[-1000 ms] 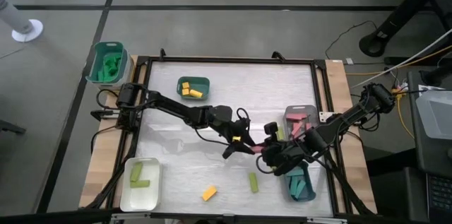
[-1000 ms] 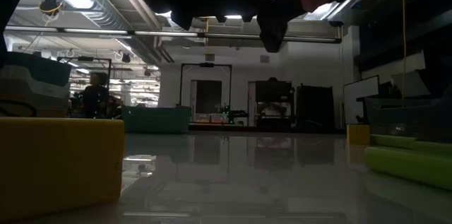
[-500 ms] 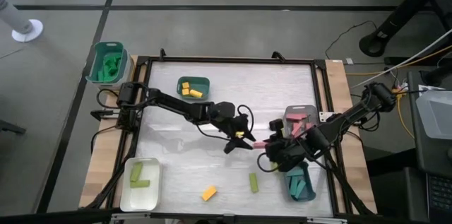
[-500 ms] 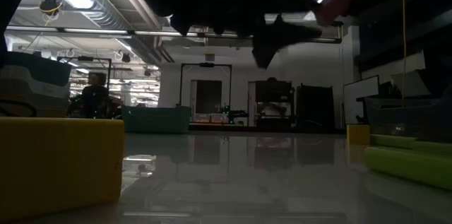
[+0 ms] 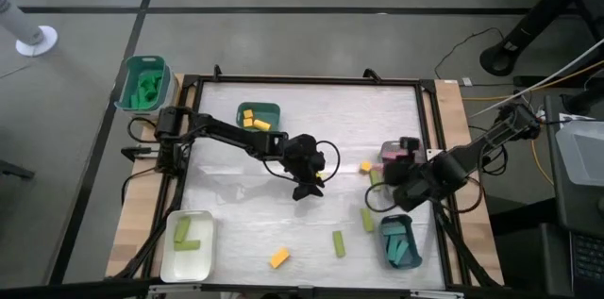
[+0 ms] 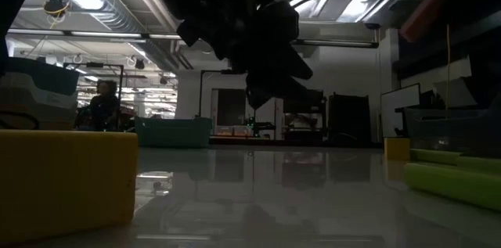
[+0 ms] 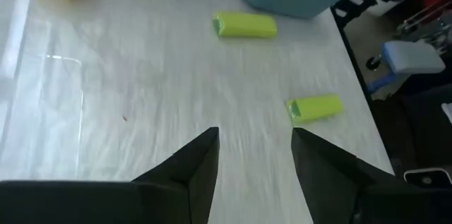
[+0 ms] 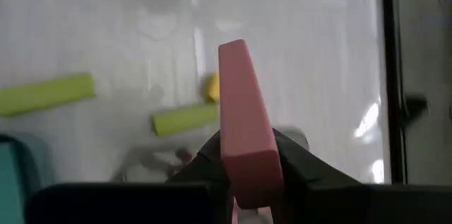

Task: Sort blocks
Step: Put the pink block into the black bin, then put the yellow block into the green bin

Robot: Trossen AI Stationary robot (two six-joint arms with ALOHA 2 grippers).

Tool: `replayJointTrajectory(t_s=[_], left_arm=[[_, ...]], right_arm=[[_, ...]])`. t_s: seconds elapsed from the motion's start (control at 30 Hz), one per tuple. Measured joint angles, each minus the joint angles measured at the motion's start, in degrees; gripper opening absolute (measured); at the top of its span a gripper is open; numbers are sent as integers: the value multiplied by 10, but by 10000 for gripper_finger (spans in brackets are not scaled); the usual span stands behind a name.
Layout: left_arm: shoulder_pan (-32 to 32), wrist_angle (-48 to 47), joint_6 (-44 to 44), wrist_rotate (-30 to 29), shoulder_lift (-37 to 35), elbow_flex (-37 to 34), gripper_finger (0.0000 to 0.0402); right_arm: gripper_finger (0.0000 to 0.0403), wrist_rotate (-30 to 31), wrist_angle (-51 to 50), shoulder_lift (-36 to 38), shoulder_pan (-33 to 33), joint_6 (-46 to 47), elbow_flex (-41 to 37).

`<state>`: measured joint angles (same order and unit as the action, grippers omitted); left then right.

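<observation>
My right gripper (image 5: 398,174) hovers by the grey tray (image 5: 385,151) at the table's right side, shut on a pink bar (image 8: 244,139). My left gripper (image 5: 304,189) is open and empty over the middle of the table; its fingers (image 7: 201,160) stand above bare table. Loose blocks lie flat on the table: a yellow cube (image 5: 365,166), three lime bars (image 5: 375,177) (image 5: 367,219) (image 5: 338,242) and a yellow-orange block (image 5: 279,257). My right gripper pinches the pink bar between its two fingers (image 8: 296,164) at one end (image 8: 251,171). The rest of the bar sticks out forward past the fingertips. It is lifted clear of the table, as the pink bar (image 6: 427,9) high in the low view shows.
A teal tray with yellow blocks (image 5: 258,117) sits far left of centre, a white tray with lime bars (image 5: 188,242) at the near left, a teal tray with teal blocks (image 5: 400,242) at the near right. A green tub (image 5: 142,82) stands off the far left corner.
The two grippers stood close together at the pink bar near the table's middle. They have since parted. My right gripper has carried the bar toward the right and far edges, to the grey tray. My left gripper has drawn back a little toward the left and far.
</observation>
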<state>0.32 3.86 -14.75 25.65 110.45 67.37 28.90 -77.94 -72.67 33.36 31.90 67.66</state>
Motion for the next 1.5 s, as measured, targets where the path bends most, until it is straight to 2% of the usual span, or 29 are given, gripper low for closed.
replayJointTrajectory(t_s=[0.2, 0.27, 0.4, 0.53, 0.63, 0.77, 0.87, 1.17, 1.27, 1.5], left_arm=[[-7, -4, 3, 1, 0, 0, 153], [-11, -4, 3, 1, 0, 0, 149], [-21, -3, 4, 1, 0, 0, 141], [-36, -3, 2, 1, 0, 0, 136], [-47, -4, 2, 1, 0, -1, 132], [-61, -4, -15, 2, 0, -1, 131], [-75, -14, -22, 1, -7, -1, 131], [-145, -142, 1, -19, -70, -1, 131], [-178, -166, -33, -29, -79, -1, 131], [-245, -214, -193, -53, -78, -1, 131]], right_arm=[[55, -20, -116, 18, 0, 141, 0], [50, -36, -120, 19, 0, 172, -4], [56, -62, -110, 23, 0, 186, -39], [67, -98, -111, 22, 0, 218, -105], [62, -128, -96, 22, 0, 224, -157], [55, -130, -70, 22, 0, 220, -206], [62, -136, -67, 22, 0, 219, -225], [104, -135, -61, 16, 0, 219, -222], [115, -135, -61, 15, 0, 219, -222], [123, -135, -61, 15, 0, 219, -222]])
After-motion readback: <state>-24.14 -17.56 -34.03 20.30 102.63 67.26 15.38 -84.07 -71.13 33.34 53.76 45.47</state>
